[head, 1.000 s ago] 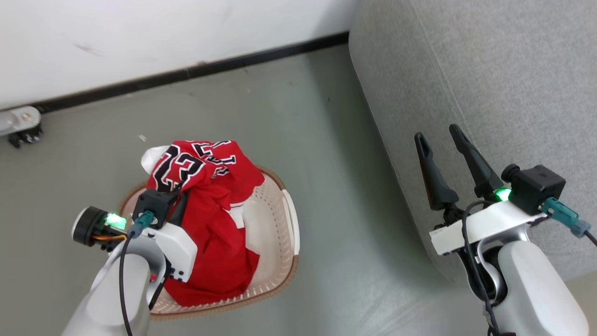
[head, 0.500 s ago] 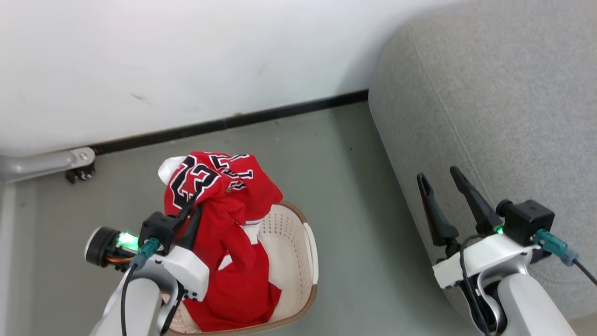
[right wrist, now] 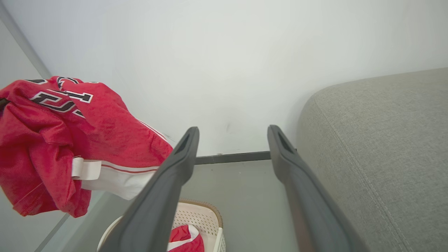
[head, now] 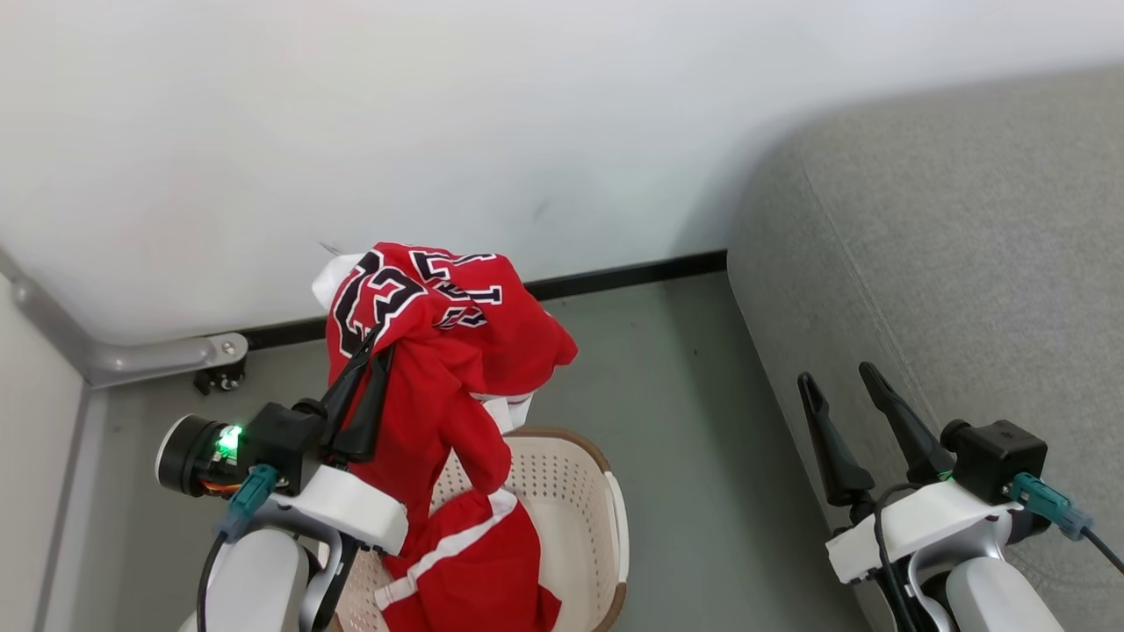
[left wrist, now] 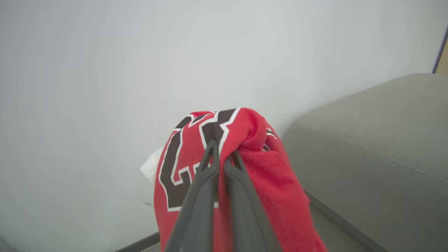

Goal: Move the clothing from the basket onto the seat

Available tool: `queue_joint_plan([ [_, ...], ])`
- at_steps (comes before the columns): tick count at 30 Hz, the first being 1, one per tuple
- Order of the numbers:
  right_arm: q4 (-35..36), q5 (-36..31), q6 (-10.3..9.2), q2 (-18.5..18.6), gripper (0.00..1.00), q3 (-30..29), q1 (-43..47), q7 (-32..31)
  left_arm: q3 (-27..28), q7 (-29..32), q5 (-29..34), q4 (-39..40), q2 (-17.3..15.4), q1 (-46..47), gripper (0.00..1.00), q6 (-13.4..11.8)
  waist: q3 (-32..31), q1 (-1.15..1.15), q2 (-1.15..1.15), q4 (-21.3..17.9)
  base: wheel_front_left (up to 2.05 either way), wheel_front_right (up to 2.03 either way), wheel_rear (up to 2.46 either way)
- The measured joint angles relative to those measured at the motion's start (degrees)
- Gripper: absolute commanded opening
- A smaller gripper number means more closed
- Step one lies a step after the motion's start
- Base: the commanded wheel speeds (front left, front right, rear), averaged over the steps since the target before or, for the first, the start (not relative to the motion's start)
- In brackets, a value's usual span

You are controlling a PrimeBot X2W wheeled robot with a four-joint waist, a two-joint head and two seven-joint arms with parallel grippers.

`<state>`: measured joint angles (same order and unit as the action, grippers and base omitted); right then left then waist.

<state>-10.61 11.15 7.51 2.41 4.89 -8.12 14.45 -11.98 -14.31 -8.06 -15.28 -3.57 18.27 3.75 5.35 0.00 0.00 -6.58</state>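
The left gripper [head: 379, 349] is clamped shut on the red clothing [head: 439, 351]. Its two dark fingers are pressed together with a fold of cloth pinched between them, at the lower left of the head view. In the left wrist view the same gripper [left wrist: 223, 154] rises from the bottom edge into the bunched clothing [left wrist: 266, 168], which drapes over both sides of the fingertips.

The held bundle hangs in the air above the basket [head: 615, 518], in front of a plain white wall [head: 527, 132]. On its top fold is the jersey's black number 23 [head: 378, 294], outlined in white. A white-trimmed edge shows on the side of the bundle towards the seat.

More red cloth with a white stripe [head: 474, 562] lies inside the cream perforated basket, which stands on a grey-green floor [head: 676, 395]. Whether that cloth is joined to the lifted bundle cannot be told.

The right gripper [head: 836, 376] is at the lower right, with its fingers spread wide apart and nothing between them. It is just beside the rounded front edge of the large grey seat [head: 966, 263].

The right wrist view looks between those open fingers [right wrist: 182, 154] to a black skirting strip [right wrist: 231, 157]. There the seat [right wrist: 385, 140] is on the right, and the lifted clothing [right wrist: 52, 140] is on the left, well apart from it. The basket [right wrist: 206, 213] is below, near the bottom edge.
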Motion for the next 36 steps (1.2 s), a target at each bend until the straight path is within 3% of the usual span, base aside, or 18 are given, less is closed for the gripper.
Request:
queue_joint_plan([
  [29,5.37,0.46,0.00,-0.02,1.00,1.68,7.84,0.00,0.11,-0.09,-0.35,15.60,0.65,-10.97,0.00,2.02,-8.06,0.00,0.00,4.14,0.00,0.00,0.00],
  [36,7.23,0.41,-0.01,0.07,1.00,5.43,8.05,0.00,-0.62,-0.12,0.12,18.49,0.71,-11.94,0.00,2.47,-8.54,0.00,0.00,3.96,0.00,0.00,0.00],
])
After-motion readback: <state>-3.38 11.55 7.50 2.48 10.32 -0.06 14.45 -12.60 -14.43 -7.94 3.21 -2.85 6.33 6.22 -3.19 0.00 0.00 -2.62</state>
